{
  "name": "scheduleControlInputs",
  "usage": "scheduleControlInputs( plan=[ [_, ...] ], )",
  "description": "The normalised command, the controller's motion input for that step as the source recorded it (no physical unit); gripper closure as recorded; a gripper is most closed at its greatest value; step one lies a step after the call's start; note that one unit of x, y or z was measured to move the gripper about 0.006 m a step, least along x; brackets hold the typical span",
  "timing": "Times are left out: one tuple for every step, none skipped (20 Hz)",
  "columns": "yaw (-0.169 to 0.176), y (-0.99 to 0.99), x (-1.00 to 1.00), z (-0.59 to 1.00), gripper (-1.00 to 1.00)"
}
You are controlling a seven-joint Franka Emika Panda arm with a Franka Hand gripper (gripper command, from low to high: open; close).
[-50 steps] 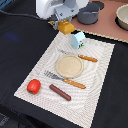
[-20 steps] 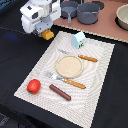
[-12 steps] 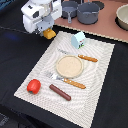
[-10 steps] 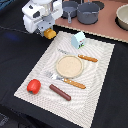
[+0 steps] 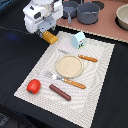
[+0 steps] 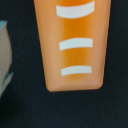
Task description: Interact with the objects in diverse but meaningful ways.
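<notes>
In the exterior view's lower left, the red tomato (image 5: pixel 33 86) is lying on the placemat (image 5: pixel 100 75), with the brown sausage (image 5: pixel 60 92) just right of it. At upper left, the gripper (image 5: pixel 46 33) is hanging over the yellow ridged bread piece (image 5: pixel 49 37); I cannot tell how its jaws are standing. The milk carton (image 5: pixel 78 39) is standing further right, and the grey pot (image 5: pixel 89 12) is sitting at top.

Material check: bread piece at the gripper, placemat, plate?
Bread piece: likely moulded plastic, smooth orange-yellow with painted-looking white stripes. Placemat: seems woven fabric or vinyl, with a fine striped weave. Plate: matte tan, maybe wood or plastic; too small to tell.
</notes>
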Motion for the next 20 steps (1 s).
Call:
scheduleControlInputs(
  plan=[
    [0.0,0.0,0.02,0.03,-1.0],
    [-0.002,0.0,0.09,0.4,-1.0],
    [-0.03,-0.08,0.17,0.96,-1.0],
    [-0.06,-0.19,0.22,1.0,-1.0],
    [-0.092,-0.17,0.35,1.0,-1.0],
    [-0.099,-0.2,0.37,1.0,-1.0],
    [-0.1,-0.23,0.38,1.0,-1.0],
    [-0.102,-0.29,0.44,1.0,-1.0],
    [-0.103,-0.35,0.5,1.0,-1.0],
    [-0.097,-0.37,0.57,1.0,-1.0],
    [-0.094,-0.45,0.6,0.84,-1.0],
    [-0.089,-0.49,0.66,0.71,-1.0],
    [-0.078,-0.49,0.72,0.62,-1.0],
    [-0.066,-0.51,0.78,0.59,-1.0],
    [-0.062,-0.51,0.82,0.58,-1.0],
    [-0.062,-0.56,0.81,0.56,-1.0],
    [-0.058,-0.59,0.8,0.56,-1.0],
    [-0.052,-0.64,0.79,0.55,-1.0],
    [-0.051,-0.68,0.79,0.54,-1.0],
    [-0.049,-0.69,0.79,0.55,-1.0]
  ],
)
